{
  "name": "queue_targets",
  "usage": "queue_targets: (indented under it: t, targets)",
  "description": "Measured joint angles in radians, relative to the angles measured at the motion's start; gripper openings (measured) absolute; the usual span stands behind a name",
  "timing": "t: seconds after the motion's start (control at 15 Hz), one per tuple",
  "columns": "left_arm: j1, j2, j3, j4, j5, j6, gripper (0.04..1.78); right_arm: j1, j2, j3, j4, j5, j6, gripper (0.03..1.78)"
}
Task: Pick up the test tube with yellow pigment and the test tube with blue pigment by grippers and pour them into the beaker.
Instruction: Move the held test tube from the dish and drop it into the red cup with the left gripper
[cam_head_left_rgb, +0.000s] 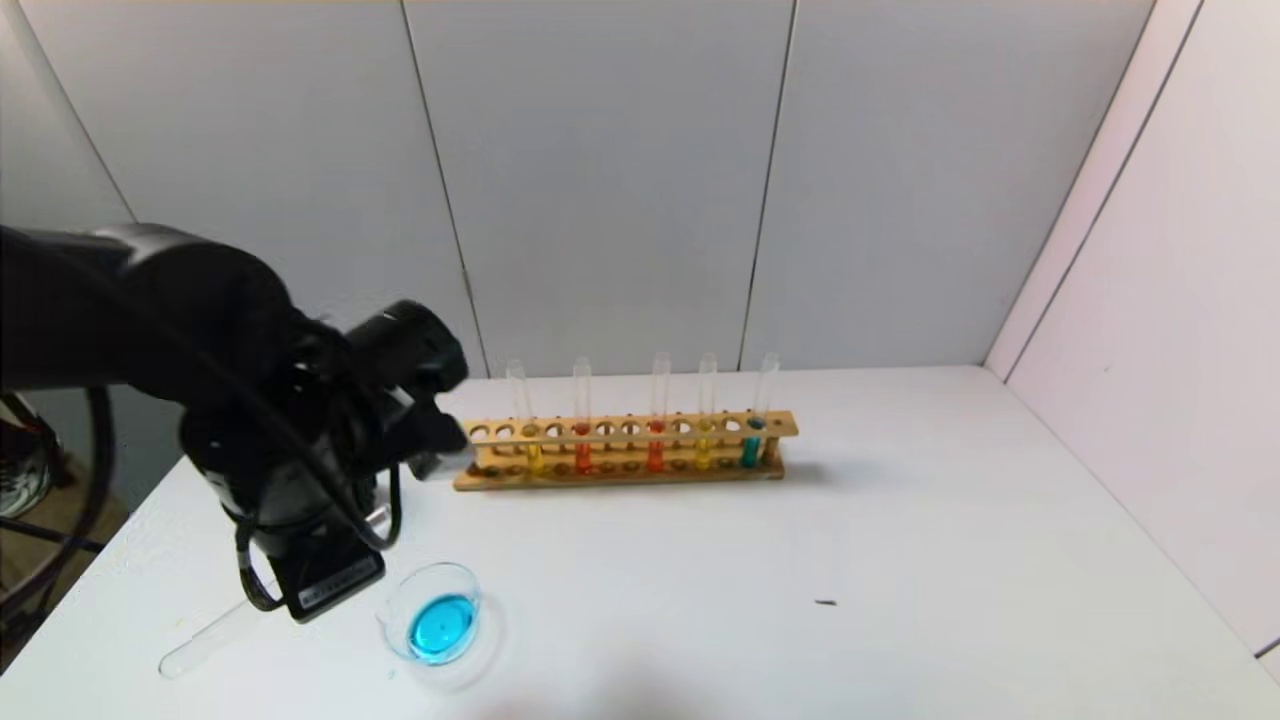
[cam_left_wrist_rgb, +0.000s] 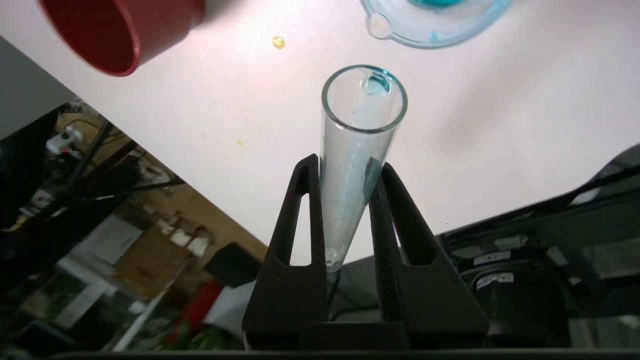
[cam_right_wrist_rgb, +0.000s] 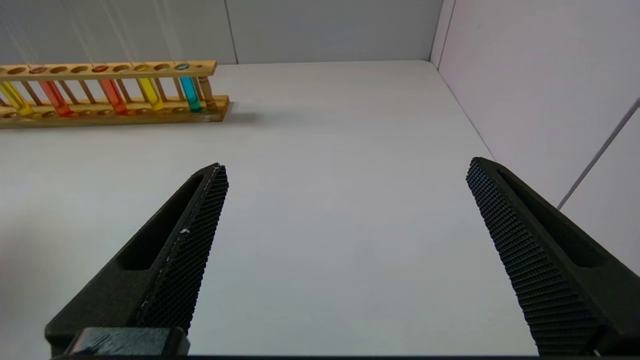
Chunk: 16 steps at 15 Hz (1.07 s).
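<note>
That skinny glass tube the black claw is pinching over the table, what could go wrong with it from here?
1. The left gripper pinches the nearly emptied clear glass test tube between two thin fingers; it sits slanted and might slip or crack.
2. Blue residue near its mouth may drip on the white table, beside the low clear glass beaker of blue liquid.
3. The dark red cup stands nearby and could be bumped.
</note>
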Motion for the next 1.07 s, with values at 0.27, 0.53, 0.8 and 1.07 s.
queue_targets:
  t: [0.27, 0.53, 0.8, 1.07]
  targets:
    - [0.178, -0.099, -0.038, -0.131, -0.095, 0.001, 0.32, 0.001, 0.000, 0.000, 0.000, 0.000, 0.000, 1.74]
    - [0.319, -0.083, -0.067, -0.332, -0.173, -0.039, 0.32, 0.000, 0.000, 0.000, 0.000, 0.000, 0.000, 1.74]
    - [0.376, -0.010, -0.177, -0.391, -0.200, -0.097, 0.32, 0.000, 0.000, 0.000, 0.000, 0.000, 0.000, 1.74]
    - [0.402, 0.105, -0.341, -0.397, -0.203, -0.152, 0.32, 0.000, 0.000, 0.000, 0.000, 0.000, 0.000, 1.74]
